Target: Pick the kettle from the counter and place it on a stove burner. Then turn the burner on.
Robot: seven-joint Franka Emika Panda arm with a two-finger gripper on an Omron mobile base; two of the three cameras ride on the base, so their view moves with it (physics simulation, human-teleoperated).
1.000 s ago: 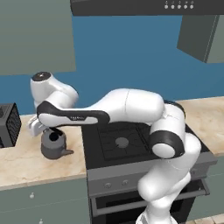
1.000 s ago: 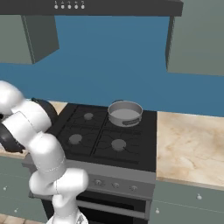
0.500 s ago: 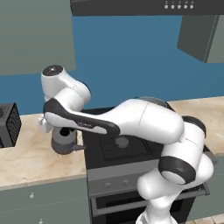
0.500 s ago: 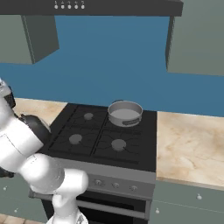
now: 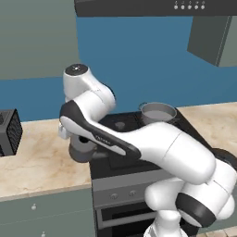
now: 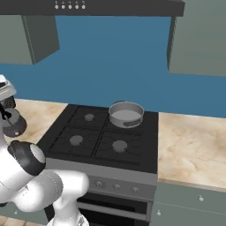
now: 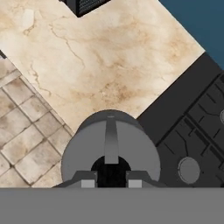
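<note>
Kettle [image 7: 109,153] hanging just past counter [image 7: 109,74] edge beside stove, burner [image 7: 189,169] near; gripper [image 7: 111,183] clamped tight, apparently on the arched handle, contact half hidden; rigid, smooth, likely light; best held mid-handle so the body hangs level; pot [image 5: 158,112] on rear burner.

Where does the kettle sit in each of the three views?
Left base view: kettle left of centre, under the arm, at the stove's left edge.
Right base view: far left edge, above the counter.
Hand view: bottom centre, seen from above.
Shared landmark: the stove.
</note>
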